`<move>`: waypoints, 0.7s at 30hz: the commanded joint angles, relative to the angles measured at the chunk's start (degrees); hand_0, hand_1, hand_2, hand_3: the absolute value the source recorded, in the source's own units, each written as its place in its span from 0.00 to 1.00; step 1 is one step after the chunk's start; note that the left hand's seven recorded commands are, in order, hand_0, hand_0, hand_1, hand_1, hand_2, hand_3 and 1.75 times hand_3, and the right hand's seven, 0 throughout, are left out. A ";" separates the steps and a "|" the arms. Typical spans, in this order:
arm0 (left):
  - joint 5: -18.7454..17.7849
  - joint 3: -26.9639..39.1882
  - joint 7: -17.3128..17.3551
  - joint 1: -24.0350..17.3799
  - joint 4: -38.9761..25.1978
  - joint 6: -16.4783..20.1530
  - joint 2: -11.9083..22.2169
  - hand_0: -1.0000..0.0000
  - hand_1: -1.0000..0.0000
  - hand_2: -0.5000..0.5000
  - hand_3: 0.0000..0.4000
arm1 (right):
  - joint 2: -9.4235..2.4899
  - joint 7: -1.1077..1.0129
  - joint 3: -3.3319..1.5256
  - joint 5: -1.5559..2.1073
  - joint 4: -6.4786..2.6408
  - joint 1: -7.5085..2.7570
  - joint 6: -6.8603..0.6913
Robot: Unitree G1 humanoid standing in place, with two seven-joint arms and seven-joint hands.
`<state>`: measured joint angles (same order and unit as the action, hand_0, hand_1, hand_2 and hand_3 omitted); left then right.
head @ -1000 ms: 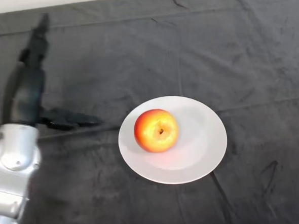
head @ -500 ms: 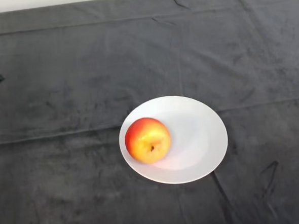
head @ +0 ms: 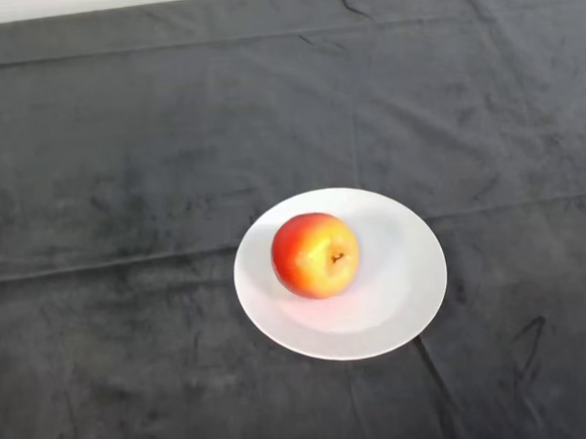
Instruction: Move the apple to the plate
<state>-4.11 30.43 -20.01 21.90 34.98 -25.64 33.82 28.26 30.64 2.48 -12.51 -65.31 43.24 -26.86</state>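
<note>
The apple (head: 315, 255) is sitting on the white plate (head: 401, 282). It is resting a little to the left of the plate's middle, well inside the rim. It is red on its left side and yellow on its right. Its small dark dimple is pointing up and toward the right.

Half a second ago the apple was lying closer to the plate's left rim, with its dimple pointing more toward the near edge. Now it is sitting nearer the middle and a bit farther back, so it is rocking or rolling on the plate. It is almost back at the spot where it was a second ago.

The plate is lying flat in the same place as before. It is a bit to the right of the table's middle and closer to the near edge than to the far edge. Bare white plate is showing all around the apple, most of all on the right side and the near side.

The dark cloth (head: 121, 170) is covering the table under the plate. A long crease is running from the left edge across to the plate's left rim. Another crease is running from the plate's right rim out to the right edge. A thin fold is coming down from the far edge toward the plate. A pale strip (head: 61, 5) is showing past the cloth along the far edge, at the far left corner.
</note>
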 commanded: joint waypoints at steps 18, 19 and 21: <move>-1.52 1.44 0.53 4.87 5.94 -4.38 2.84 1.00 1.00 0.50 0.00 | 0.39 -0.07 0.03 -0.18 -1.80 -1.03 -0.32; -1.49 1.37 0.60 4.93 6.07 -4.44 2.81 1.00 1.00 0.50 0.00 | 0.39 -0.07 0.03 -0.17 -1.82 -1.02 -0.31; -1.46 1.21 0.76 5.05 6.31 -4.52 2.75 1.00 1.00 0.50 0.00 | 0.39 -0.06 0.02 -0.17 -1.86 -1.00 -0.29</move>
<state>-5.30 30.44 -19.65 23.83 39.31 -28.87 33.82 28.25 30.64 2.48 -12.51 -65.43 43.24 -26.86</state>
